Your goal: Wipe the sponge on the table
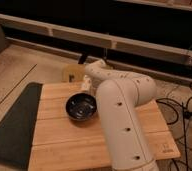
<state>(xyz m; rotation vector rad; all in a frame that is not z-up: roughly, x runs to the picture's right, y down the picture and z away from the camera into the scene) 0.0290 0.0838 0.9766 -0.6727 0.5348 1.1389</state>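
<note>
The gripper is hidden behind the arm (pixel 121 115) to the right of the bowl. The sponge cannot be made out. The arm is cut off below.

Single white arm (pixel 123 117) rises from near right corner of table (pixel 49 145), thick link upright, bends left at elbow. Wrist (pixel 97 69) curls down. Gripper (pixel 88 79) low to the right of the bowl, largely hidden.
</note>
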